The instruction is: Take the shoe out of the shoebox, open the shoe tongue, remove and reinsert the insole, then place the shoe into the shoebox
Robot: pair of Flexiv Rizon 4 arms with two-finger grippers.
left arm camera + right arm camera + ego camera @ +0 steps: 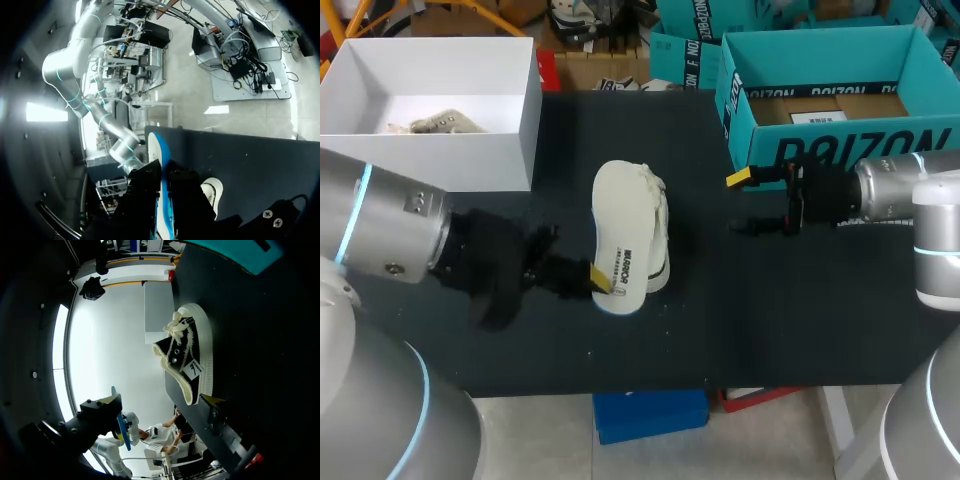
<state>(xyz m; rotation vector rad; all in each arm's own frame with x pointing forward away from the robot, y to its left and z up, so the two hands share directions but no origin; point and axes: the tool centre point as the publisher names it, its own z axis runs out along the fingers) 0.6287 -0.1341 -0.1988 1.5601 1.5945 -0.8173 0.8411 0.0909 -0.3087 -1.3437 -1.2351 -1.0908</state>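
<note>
My left gripper (600, 280) is shut on the heel end of a white insole (625, 225) with a blue underside, held over the shoe. In the left wrist view the insole (159, 150) runs edge-on out from between the fingers of the left gripper (162, 172). The black shoe (663, 250), with its cream lining and white sole, rests on the black table, mostly hidden beneath the insole. It also shows in the wrist views (212, 190) (182, 355). My right gripper (745, 203) (156, 400) stands open to the right of the shoe, holding nothing. The white shoebox (510, 140) sits at the back left.
A second pale shoe (435, 124) lies inside the white shoebox. An open teal box (840, 145) stands at the back right, just behind my right gripper. The table's front edge runs close below the shoe.
</note>
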